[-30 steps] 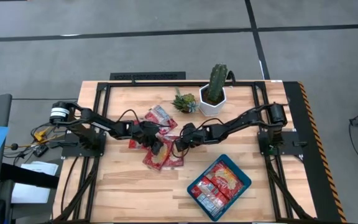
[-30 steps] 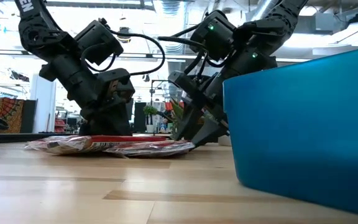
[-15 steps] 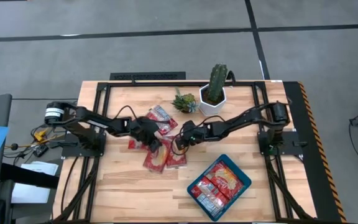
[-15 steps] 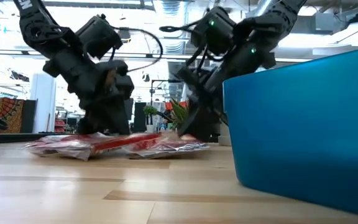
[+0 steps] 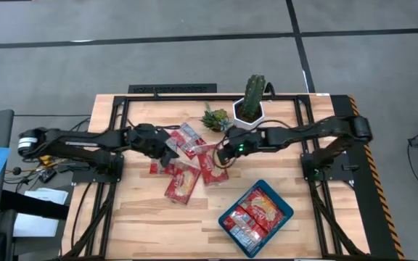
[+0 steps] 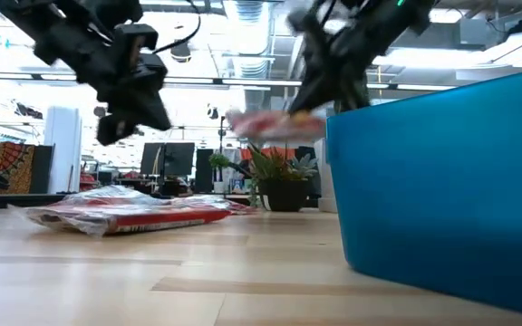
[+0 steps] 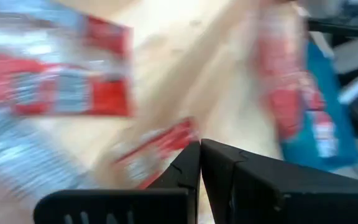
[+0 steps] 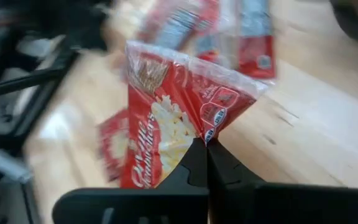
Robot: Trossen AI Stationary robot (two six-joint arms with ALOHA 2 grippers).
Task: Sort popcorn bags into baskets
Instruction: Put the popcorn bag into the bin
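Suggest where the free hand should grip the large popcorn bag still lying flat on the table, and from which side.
Judging by the high view, the flat bag lies clear of the pile at its near end. I'd come straight down and pinch that bare short edge or a corner, where the crimped seam gives thin, stiff material. The right hand grips its bag by a side edge.

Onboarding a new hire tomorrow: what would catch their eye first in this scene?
Probably the right gripper, shut on the side edge of a popcorn bag and holding it above the table's middle, clear of the wood. Next, the teal basket at the near right of the table, already packed with red bags, and the loose bags lying left of centre, where the left gripper is shut and holds nothing.
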